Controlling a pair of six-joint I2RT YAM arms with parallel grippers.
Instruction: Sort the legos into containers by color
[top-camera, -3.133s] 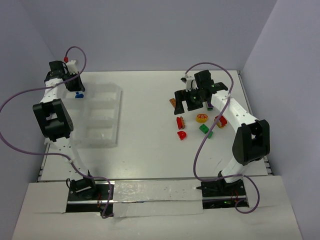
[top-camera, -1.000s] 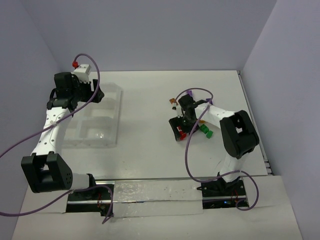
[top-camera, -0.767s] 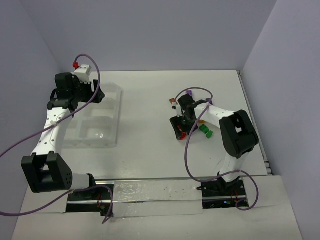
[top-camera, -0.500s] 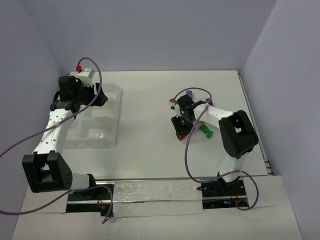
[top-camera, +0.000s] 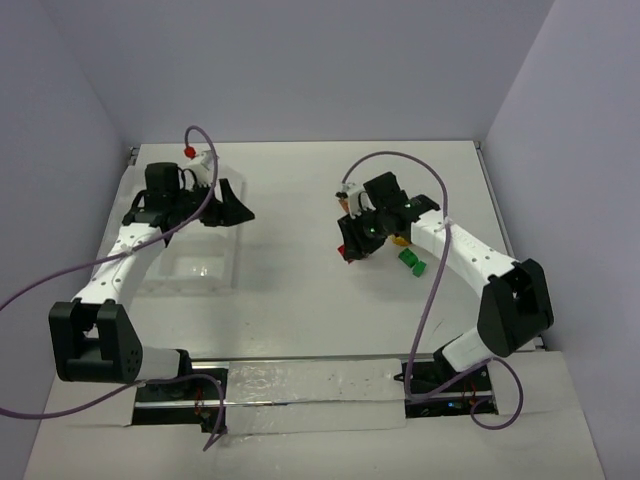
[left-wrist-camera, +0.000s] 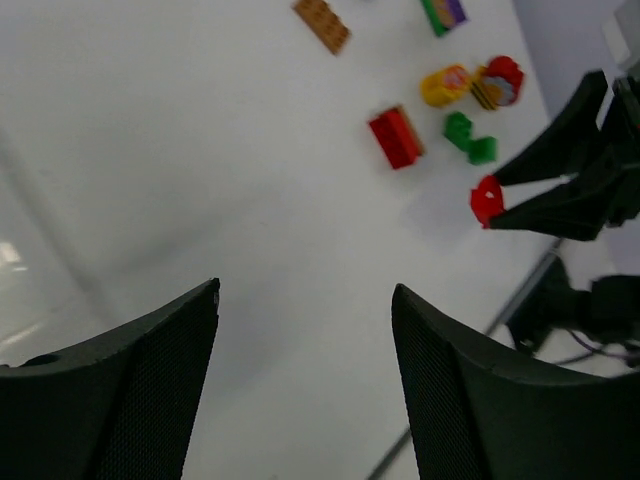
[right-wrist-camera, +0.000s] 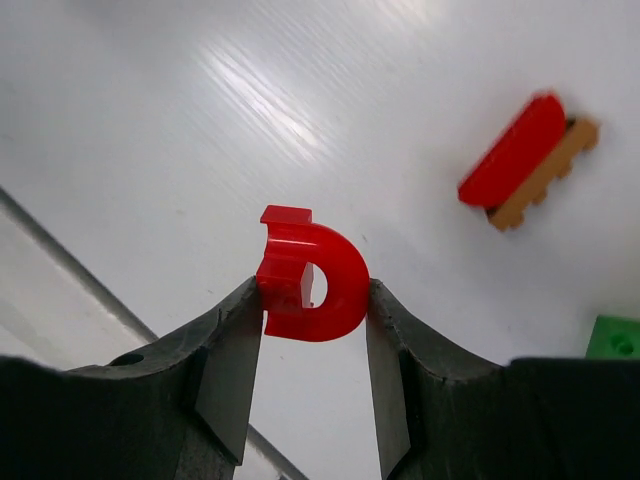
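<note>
A red arch-shaped lego (right-wrist-camera: 312, 285) is gripped between the fingers of the right tool (right-wrist-camera: 313, 305) and held above the white counter (right-wrist-camera: 150, 100), near the middle of the workspace. Below it on the counter, a red rounded piece (right-wrist-camera: 520, 150) is seen stacked on a tan plate (right-wrist-camera: 545, 185), and the corner of a green piece (right-wrist-camera: 615, 338) shows at the frame's edge.

The left tool (left-wrist-camera: 305, 292) is spread wide with nothing between its fingers, and is placed over the far right corner of the translucent divided tray (top-camera: 195, 268). From its camera, a red brick (left-wrist-camera: 397, 137) is seen just beside a green lego (left-wrist-camera: 468, 138). A yellow piece (left-wrist-camera: 445, 85) lies against a red striped one (left-wrist-camera: 497, 82), with an orange plate (left-wrist-camera: 322, 22) farther off.
</note>
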